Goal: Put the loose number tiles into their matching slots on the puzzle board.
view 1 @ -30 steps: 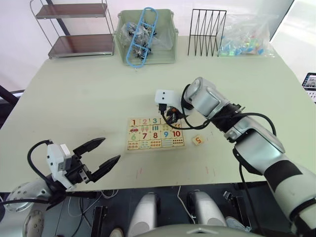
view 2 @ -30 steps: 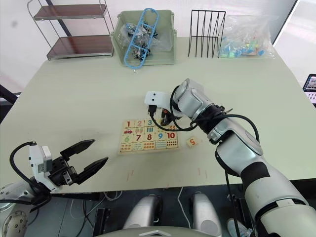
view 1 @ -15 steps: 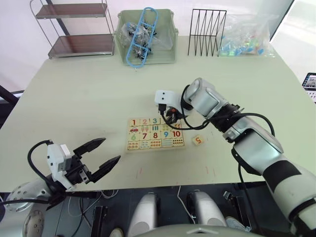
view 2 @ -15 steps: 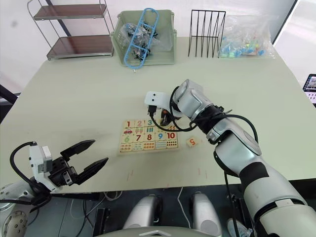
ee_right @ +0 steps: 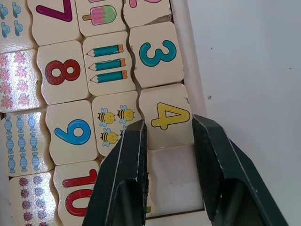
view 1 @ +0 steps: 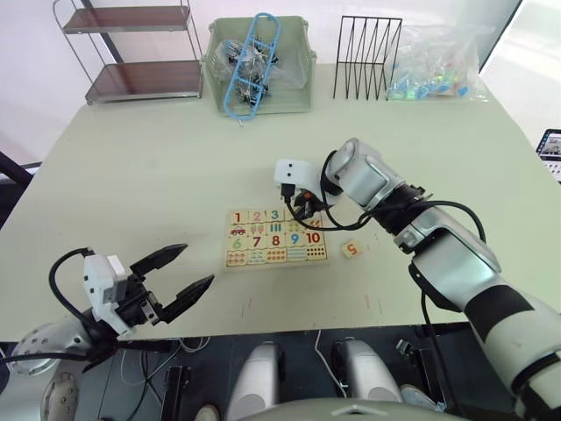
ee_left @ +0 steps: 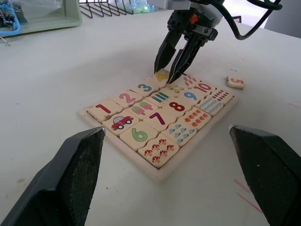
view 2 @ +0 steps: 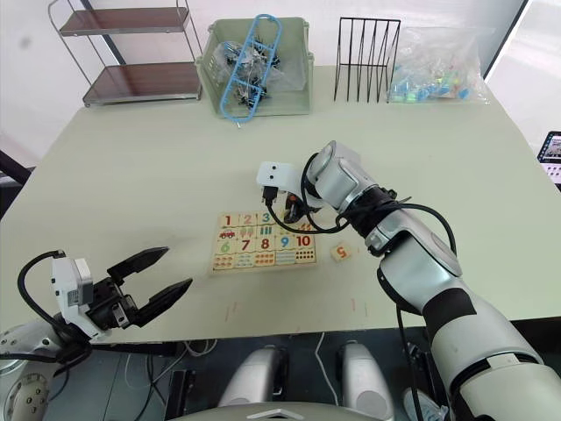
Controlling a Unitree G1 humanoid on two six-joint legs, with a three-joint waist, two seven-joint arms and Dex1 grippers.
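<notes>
Bright, even daylight falls on the pale grey-green table (view 1: 158, 175), strongest toward two o'clock, where the clear plastic bag of coloured pieces (view 1: 436, 61) and the background wash out to white. Shadows are soft and short, pooling just beneath the flat pale-wood puzzle board (ee_left: 160, 117). The left wrist view's two near black fingers (ee_left: 75, 179) are fairly sharp.

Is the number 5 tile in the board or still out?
Out. The 5 tile lies on the table to the right of the board, and the last top-row slot is empty.
</notes>
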